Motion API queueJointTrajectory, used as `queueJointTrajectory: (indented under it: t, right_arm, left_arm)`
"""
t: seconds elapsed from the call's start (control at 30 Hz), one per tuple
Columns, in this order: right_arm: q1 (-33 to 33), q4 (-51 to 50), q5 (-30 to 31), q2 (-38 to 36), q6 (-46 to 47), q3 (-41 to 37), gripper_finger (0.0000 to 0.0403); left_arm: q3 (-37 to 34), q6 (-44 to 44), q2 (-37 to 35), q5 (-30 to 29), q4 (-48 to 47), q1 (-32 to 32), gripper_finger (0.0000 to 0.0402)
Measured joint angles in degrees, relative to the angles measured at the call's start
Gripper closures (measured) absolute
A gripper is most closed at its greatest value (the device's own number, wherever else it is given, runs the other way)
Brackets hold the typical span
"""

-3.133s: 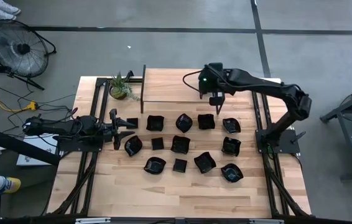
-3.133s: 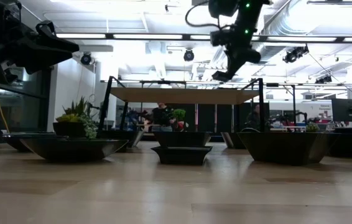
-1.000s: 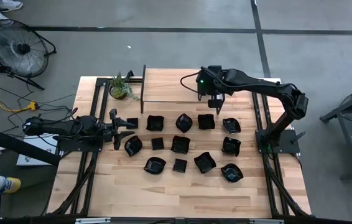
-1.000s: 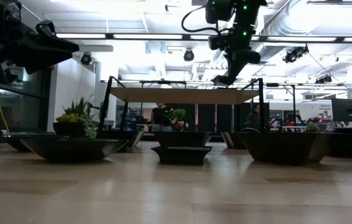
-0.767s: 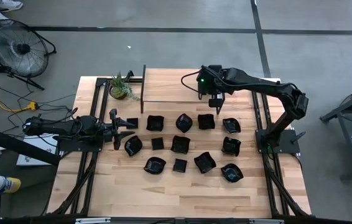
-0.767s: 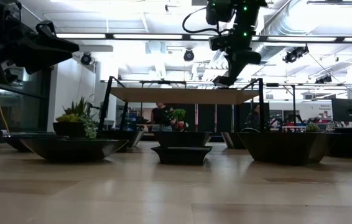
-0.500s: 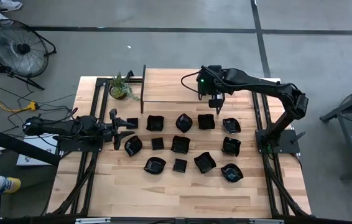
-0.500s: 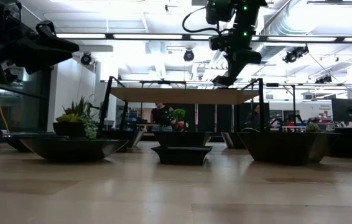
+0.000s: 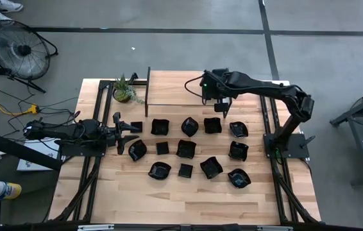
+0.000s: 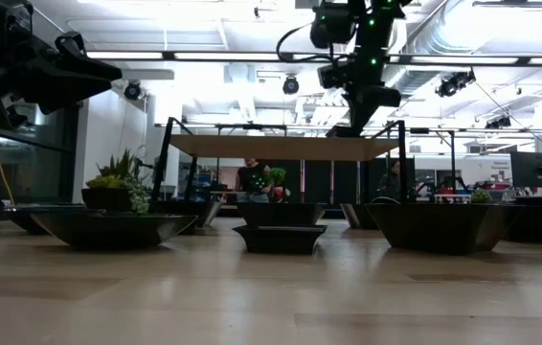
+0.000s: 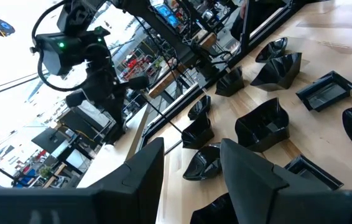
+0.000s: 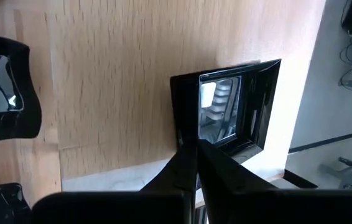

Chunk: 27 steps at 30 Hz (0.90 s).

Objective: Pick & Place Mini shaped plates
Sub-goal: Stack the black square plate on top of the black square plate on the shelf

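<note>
My right gripper (image 12: 196, 149) is pinched onto the rim of a square mini plate (image 12: 229, 109) — arm stretched high above the far side of the table (image 9: 168, 199), past the other mini shaped plates (image 9: 183, 148). Left gripper (image 9: 121, 133) waits part open beside them, level.

Thirteen black mini shaped plates (image 9: 185, 149) lie on the desk (image 9: 168, 199): five in the row towards the plant's edge, four in the middle, four in the last. A fourteenth, the square plate (image 12: 232, 112), is pinched in the right tool (image 12: 194, 146). One potted plant (image 9: 125, 91) stands there too.
</note>
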Motion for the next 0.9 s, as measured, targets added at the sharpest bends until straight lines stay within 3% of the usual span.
queueJointTrajectory:
  t: [0.43,0.9]
  right_arm:
    - [0.0,-0.1,1.9,0.2,-0.2,0.0,0.0394]
    - [0.1,-0.1,1.9,0.2,-0.2,0.0,0.0328]
  left_arm:
    - [0.0,0.0,0.0,0.0,0.0,0.0,0.0247]
    - [0.0,0.0,0.0,0.0,0.0,0.0,0.0247]
